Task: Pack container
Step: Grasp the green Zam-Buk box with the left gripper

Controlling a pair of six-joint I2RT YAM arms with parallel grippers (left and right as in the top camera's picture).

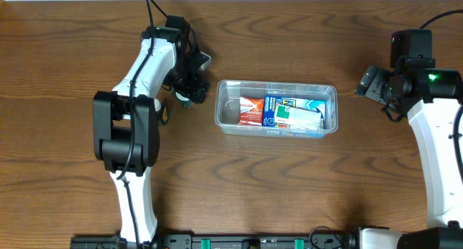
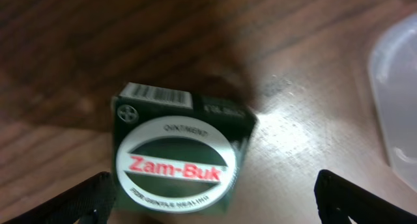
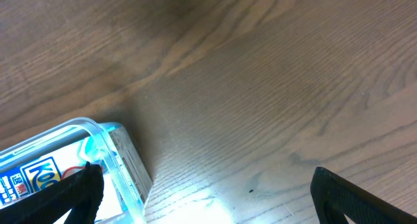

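Note:
The clear plastic container [image 1: 276,107] sits mid-table and holds a red packet [image 1: 250,110] and a blue printed packet [image 1: 293,115]. Its rim shows at the right edge of the left wrist view [image 2: 396,100] and at the lower left of the right wrist view [image 3: 111,152]. A dark green Zam-Buk ointment box [image 2: 177,152] lies on the table just left of the container [image 1: 194,94]. My left gripper [image 2: 212,201] is open, hovering over the box, fingers either side of it. My right gripper [image 3: 205,191] is open and empty over bare table right of the container [image 1: 372,82].
The wooden table [image 1: 289,184] stretches around the container. Both arm bases stand at the front edge, the left arm [image 1: 130,133] rising along the left side and the right arm [image 1: 441,148] along the right side.

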